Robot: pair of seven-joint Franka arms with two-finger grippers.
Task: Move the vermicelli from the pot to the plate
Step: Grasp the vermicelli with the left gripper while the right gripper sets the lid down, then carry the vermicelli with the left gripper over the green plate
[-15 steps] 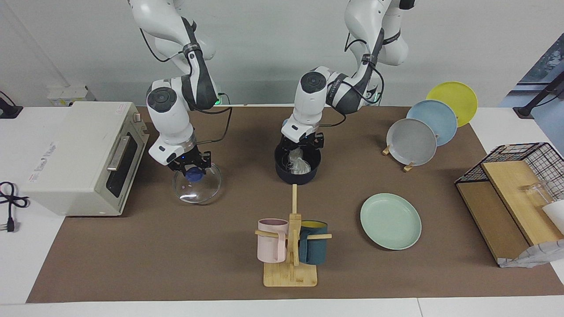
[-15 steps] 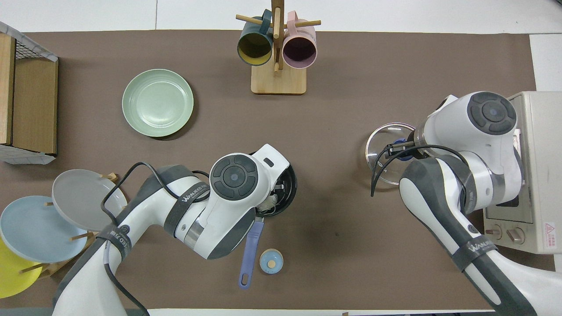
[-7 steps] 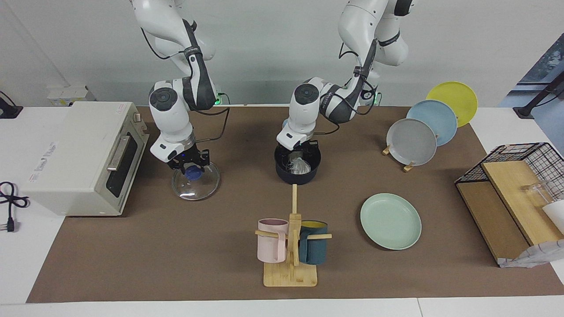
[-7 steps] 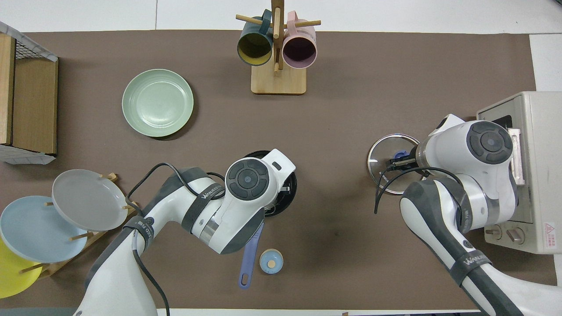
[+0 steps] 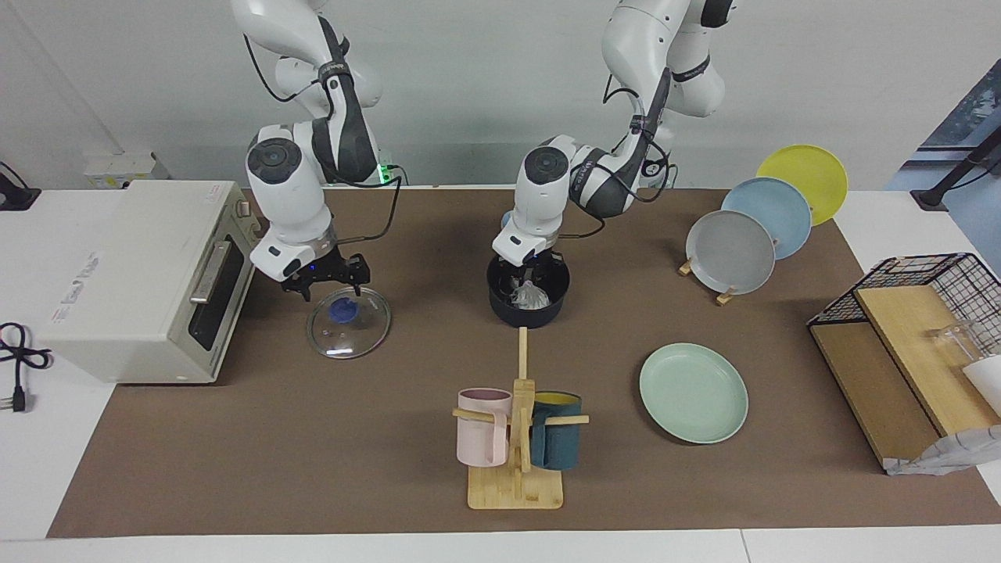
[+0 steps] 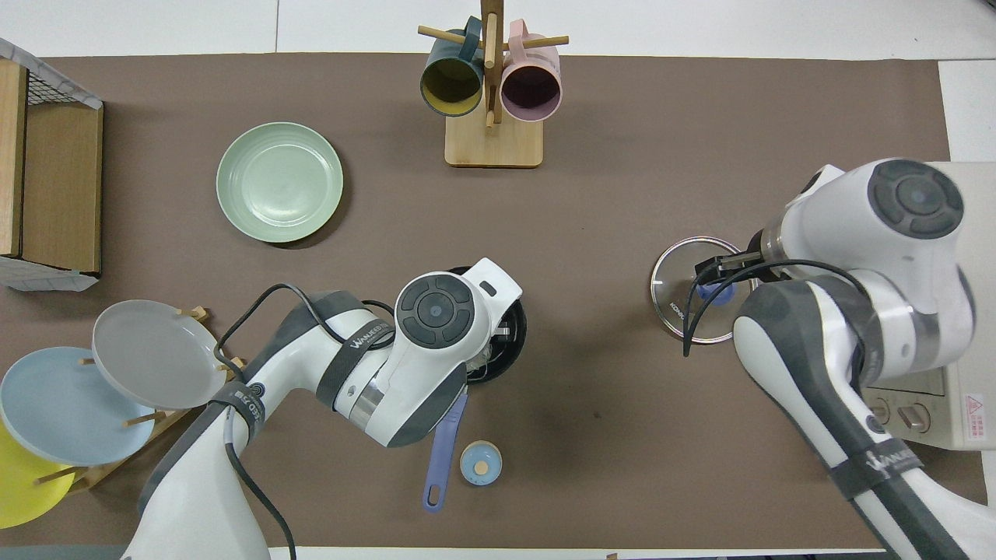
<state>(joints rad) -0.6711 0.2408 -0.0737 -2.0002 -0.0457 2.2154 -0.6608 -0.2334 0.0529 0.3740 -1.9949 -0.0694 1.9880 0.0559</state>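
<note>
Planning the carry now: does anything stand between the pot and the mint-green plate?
Nothing visible does. Bare mat lies between the pot and the plate; the mug rack stands off that line. The left gripper is down in the pot at the vermicelli.

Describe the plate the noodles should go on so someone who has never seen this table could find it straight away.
Start at the wooden mug stand at the table's edge farthest from the robots. Beside it, toward the left arm's end, the plate lies flat on the brown mat. It is pale mint green, while the grey, blue and yellow plates stand upright in a rack.
</note>
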